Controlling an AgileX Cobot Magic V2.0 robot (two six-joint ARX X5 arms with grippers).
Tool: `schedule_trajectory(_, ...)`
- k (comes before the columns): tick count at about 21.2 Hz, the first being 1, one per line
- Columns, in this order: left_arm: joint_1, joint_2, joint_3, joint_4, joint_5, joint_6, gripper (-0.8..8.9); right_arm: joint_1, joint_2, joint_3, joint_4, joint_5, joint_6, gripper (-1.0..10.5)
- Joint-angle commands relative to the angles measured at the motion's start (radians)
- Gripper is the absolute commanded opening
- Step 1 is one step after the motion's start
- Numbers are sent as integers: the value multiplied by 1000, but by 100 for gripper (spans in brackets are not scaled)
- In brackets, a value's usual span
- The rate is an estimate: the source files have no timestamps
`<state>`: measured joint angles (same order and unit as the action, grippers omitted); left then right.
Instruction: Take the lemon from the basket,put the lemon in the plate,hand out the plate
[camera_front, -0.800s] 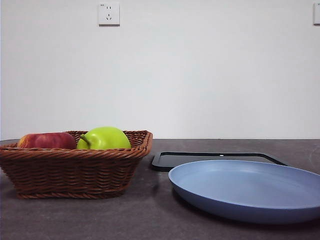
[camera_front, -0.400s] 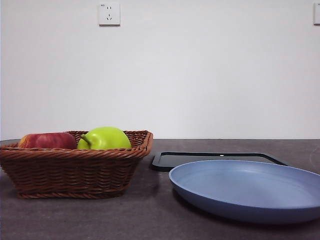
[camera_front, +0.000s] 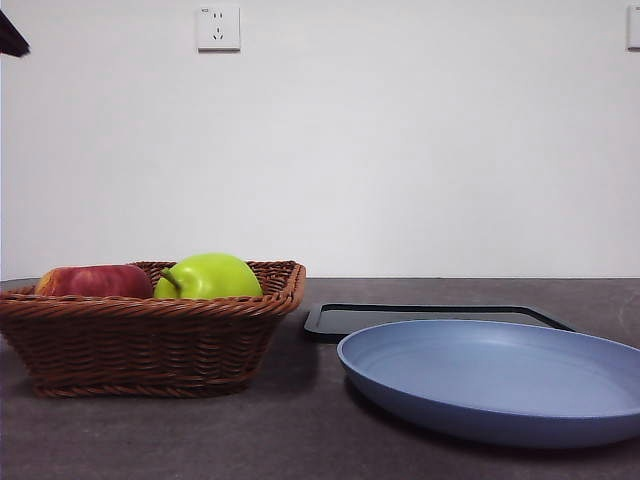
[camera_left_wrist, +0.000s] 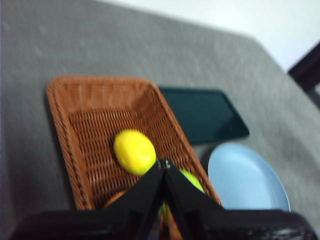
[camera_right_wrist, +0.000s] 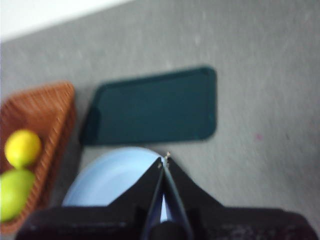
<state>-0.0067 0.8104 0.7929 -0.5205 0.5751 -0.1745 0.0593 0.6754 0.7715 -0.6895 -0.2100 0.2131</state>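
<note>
The lemon (camera_left_wrist: 134, 151) lies in the brown wicker basket (camera_left_wrist: 65, 115), just beyond the tips of my left gripper (camera_left_wrist: 164, 163), which hangs above the basket with its jaws shut and empty. The lemon (camera_right_wrist: 22, 148) also shows in the right wrist view; in the front view the basket (camera_front: 150, 340) wall hides it. The light-blue plate (camera_front: 490, 385) sits to the right of the basket. My right gripper (camera_right_wrist: 164, 160) hovers off to the side of the plate (camera_right_wrist: 110, 180), jaws shut, holding nothing.
A green apple (camera_front: 208, 276) and a red apple (camera_front: 95, 281) share the basket. A flat black tray (camera_front: 430, 318) lies behind the plate. A black arm tip (camera_front: 12, 35) shows at the front view's top left corner.
A black arm tip has come into the front view's top left corner. The basket, the fruit, the plate and the tray have not moved.
</note>
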Motion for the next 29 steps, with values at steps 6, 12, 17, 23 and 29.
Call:
schedule_trajectory(6,-77,130,104,-128,5,121,8,2,227,24,-96,-134,-125,4)
schedule_trajectory(12,-118,130,104,-128,3,119,226,31,460,24,-99,-131,-124,260)
schedule_trajectory(17,-128,130,104,-133,4,93,317,49,617,24,-34,-125,-125,286)
schedule_trajectory(23,-139,130,104,-133,3,92,317,49,782,24,32,-132,-111,252)
schedule_trajectory(29,-139,131,104,-133,3,93,317,49,819,24,38,-133,-98,81)
